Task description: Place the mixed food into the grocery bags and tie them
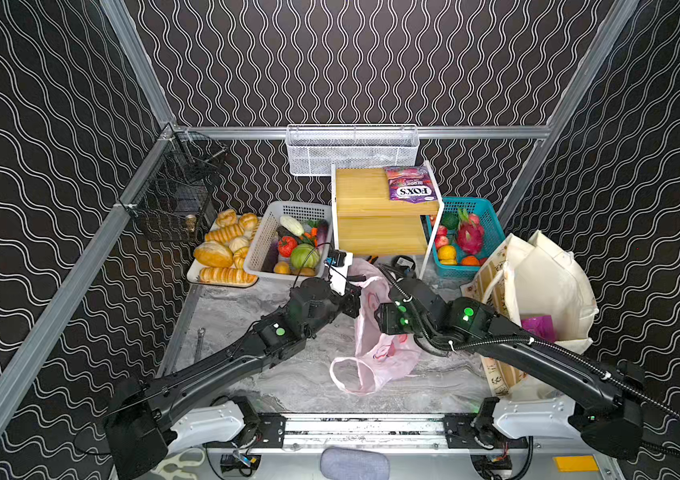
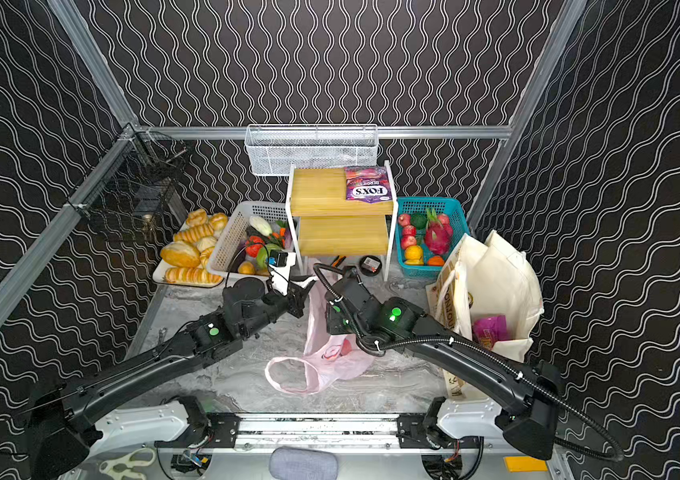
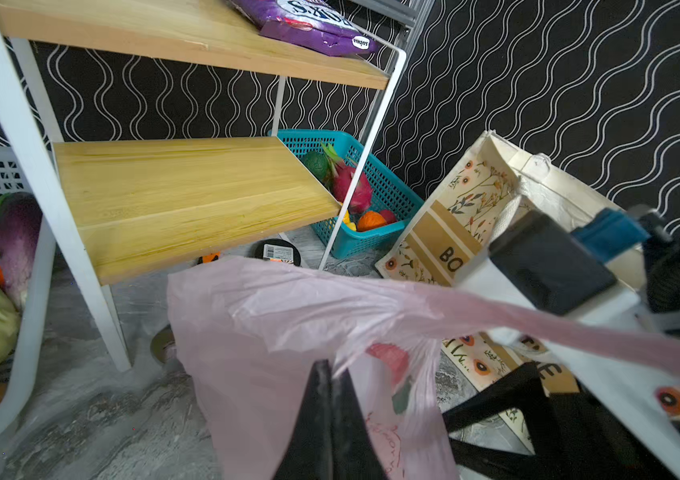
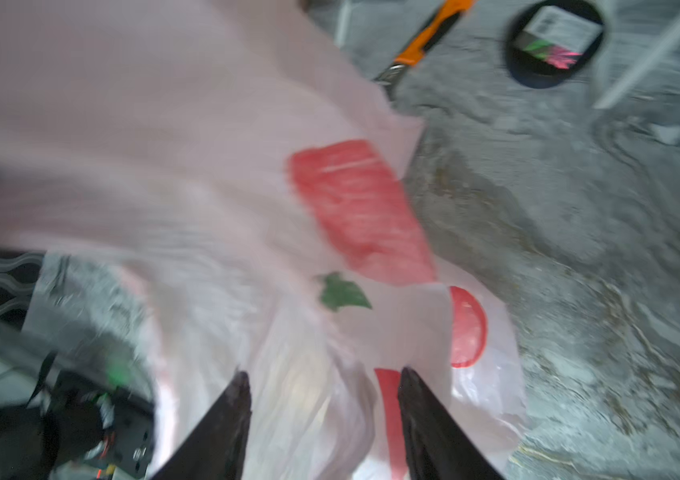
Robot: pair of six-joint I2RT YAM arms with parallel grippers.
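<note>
Logged pink bag (image 3: 271,332) as thin translucent plastic film, crinkled, faint sheen. Noted cream tote (image 1: 554,282), right of frame, as matt woven cloth with printed side panels. Recorded shelf boards (image 3: 188,195) as pale wood, visible grain, smooth satin; shelf frame (image 3: 34,174) as white painted metal. Marked surface (image 3: 93,415) as grey marbled, matt. Entered purple packet (image 1: 413,189), upper centre, as glossy film; teal basket (image 3: 384,199) as perforated plastic.

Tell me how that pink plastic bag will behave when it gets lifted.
The pink plastic bag will probably hang limp: it lies crumpled and folded on the table. It is likely very light, since the film is thin and translucent. The film bunches where the left gripper has its jaws shut on it, so it may stretch or slip.
</note>
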